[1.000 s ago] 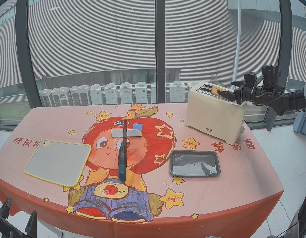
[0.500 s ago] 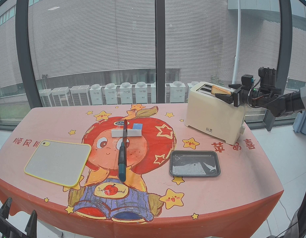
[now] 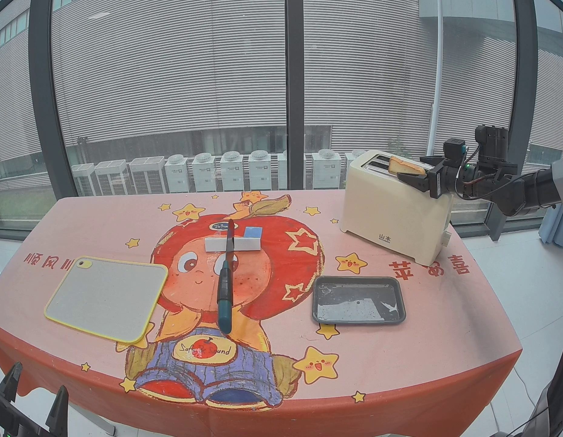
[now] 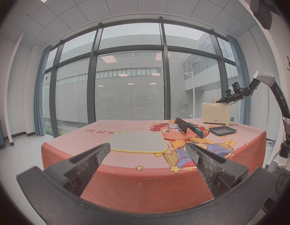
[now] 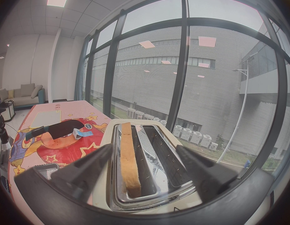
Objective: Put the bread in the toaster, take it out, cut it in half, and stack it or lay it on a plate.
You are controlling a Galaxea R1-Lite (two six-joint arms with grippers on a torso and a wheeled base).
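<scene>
1. One slice of bread [image 5: 130, 160] stands on edge in a toaster [image 3: 394, 213] slot, its top proud of the slot.
2. My right claw [image 3: 412, 169] hangs over the toaster, spread wide and gripping nothing. The slice's long axis runs along my reach, with a flat face toward each jaw.
3. My left claw [image 4: 147, 148], also spread and empty, is well away from the toaster.
4. Open air above the toaster: a straight lift looks free.

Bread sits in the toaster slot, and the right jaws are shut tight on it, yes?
No. The bread does sit in the toaster slot, but the right jaws stand open, clear of it on both sides; the right wrist view shows this.
</scene>
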